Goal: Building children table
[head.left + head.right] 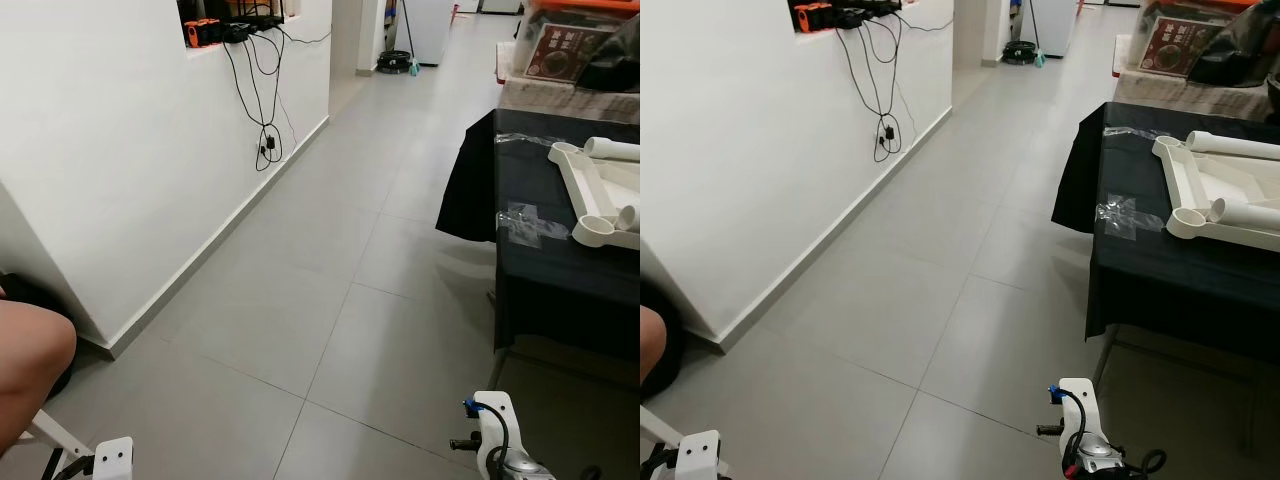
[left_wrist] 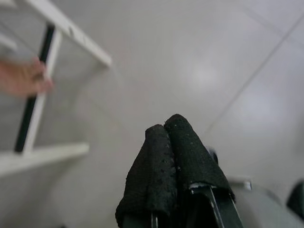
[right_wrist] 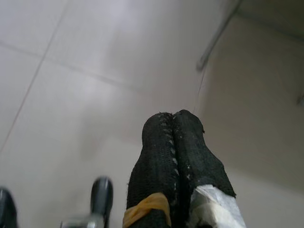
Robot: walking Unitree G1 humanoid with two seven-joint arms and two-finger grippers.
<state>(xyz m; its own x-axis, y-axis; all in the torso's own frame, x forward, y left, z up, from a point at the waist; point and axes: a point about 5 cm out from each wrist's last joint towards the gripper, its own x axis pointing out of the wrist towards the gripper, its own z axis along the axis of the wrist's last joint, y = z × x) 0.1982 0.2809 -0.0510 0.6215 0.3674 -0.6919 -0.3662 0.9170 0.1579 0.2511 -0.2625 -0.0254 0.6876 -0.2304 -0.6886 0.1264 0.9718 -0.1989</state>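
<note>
Where the head camera's left eye looks down a grey-tiled floor (image 1: 330, 260), a surface draped in black cloth (image 1: 560, 270) stands ahead of the right arm, well beyond its jaws. On the cloth lies the white plastic table top (image 1: 590, 195), smooth and tray-like with round corner sockets; white tubular legs (image 1: 612, 149) rest across it. Crinkled clear plastic wrap (image 1: 522, 222) lies just beside the nearest socket. Black cables (image 1: 265, 110) hang down the white wall (image 1: 120, 150) far forward of the left arm. A person's bare knee (image 1: 30, 365) sits near the left arm.

Right eye: same layout; the right arm's silver wrist housing (image 1: 1080, 420) shows low, well short of the surface.

Left wrist: the left gripper (image 2: 165, 129), its black textured jaws pressed together, holding nothing, points over pale floor. Beyond them, blurred, a white frame (image 2: 52, 57) and a person's hand (image 2: 23, 78) on it.

Right wrist: the right gripper (image 3: 173, 115), jaws closed tip to tip and empty, stitched black padding, yellow band and white tape at the base. A thin metal leg (image 3: 216, 40) stands on the tile beyond.
</note>
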